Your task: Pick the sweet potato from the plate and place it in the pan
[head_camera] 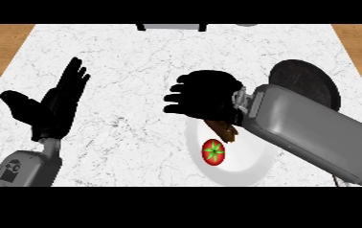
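A: We start with the sweet potato (pixel 226 132); only a brown, rough-looking end of it shows, poking out below the right hand (pixel 201 97), over the inner part of the white plate (pixel 244 172); whether it rests on the plate or hangs clear of it we cannot tell.

B: Agreed; the right hand is black and matte, its fingers pointing left, away from the potato, so we read it as not clamped on it; most of the potato is hidden beneath the palm and the wrist.

A: On the same plate, nearer to us, lies a tomato (pixel 213 152), red, round and glossy, with a green star-shaped stem; it sits just beside the brown tip without clearly touching it.

B: The plate is smooth and pale; its right side is covered by the broad grey forearm, which runs off the right edge of the view.

A: Behind that forearm we see the pan (pixel 304 81), dark, round and flat; its nearer part is hidden by the arm.

B: Everything stands on the counter (pixel 141 54), a white marbled top with thin grey veins; wood shows at both far corners.

A: At the left the left hand (pixel 53 107) rests well apart, fingers straight and spread, pointing up, holding nothing.

B: At the far edge a grey and black object (pixel 172 27) is cut off; we cannot make out what it is.
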Motion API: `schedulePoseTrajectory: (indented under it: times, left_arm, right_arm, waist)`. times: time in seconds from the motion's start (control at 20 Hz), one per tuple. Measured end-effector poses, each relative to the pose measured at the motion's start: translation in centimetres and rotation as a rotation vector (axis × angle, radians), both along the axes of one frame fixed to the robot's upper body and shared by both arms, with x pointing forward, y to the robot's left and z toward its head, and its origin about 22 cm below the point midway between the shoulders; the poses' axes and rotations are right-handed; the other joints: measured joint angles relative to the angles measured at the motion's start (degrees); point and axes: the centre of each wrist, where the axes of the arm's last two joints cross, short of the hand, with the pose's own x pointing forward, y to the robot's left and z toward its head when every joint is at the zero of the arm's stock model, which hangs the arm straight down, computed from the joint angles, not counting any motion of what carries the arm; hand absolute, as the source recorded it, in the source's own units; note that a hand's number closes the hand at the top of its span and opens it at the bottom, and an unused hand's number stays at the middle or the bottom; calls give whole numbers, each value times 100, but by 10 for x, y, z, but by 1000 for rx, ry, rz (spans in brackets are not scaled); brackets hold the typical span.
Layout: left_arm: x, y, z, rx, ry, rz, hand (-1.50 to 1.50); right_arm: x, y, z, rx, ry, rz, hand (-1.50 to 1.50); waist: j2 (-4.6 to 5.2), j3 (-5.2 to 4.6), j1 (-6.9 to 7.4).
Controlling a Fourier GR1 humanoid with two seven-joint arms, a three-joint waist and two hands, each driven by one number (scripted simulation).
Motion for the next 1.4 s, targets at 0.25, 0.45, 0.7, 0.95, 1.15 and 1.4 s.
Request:
schedulePoseTrajectory:
  times: [0.25,0.45,0.7,0.95,1.15,1.4]
  left_arm:
    - [-3,7,2,-4,1,7,0]
    - [-2,6,8,-1,5,16,0]
    - [-2,4,6,-3,3,19,0]
    - [-6,4,7,-2,5,20,0]
    - [0,5,9,1,-4,14,0]
    - [0,9,5,2,0,15,0]
  right_arm:
    - [-8,10,-19,-217,-36,-27,-150]
    - [-28,10,-28,-284,-67,2,-150]
    - [-46,8,-38,-347,-179,43,-150]
    - [-63,16,-46,-354,-254,53,-150]
    - [-71,13,-60,-333,-256,64,-150]
    - [-75,22,-78,-358,-272,49,-150]
  waist:
    - [-5,3,-39]
    - [-10,7,-90]
    - [-5,8,-102]
    - [-5,8,-92]
    - [0,8,-98]
    - [3,8,-84]
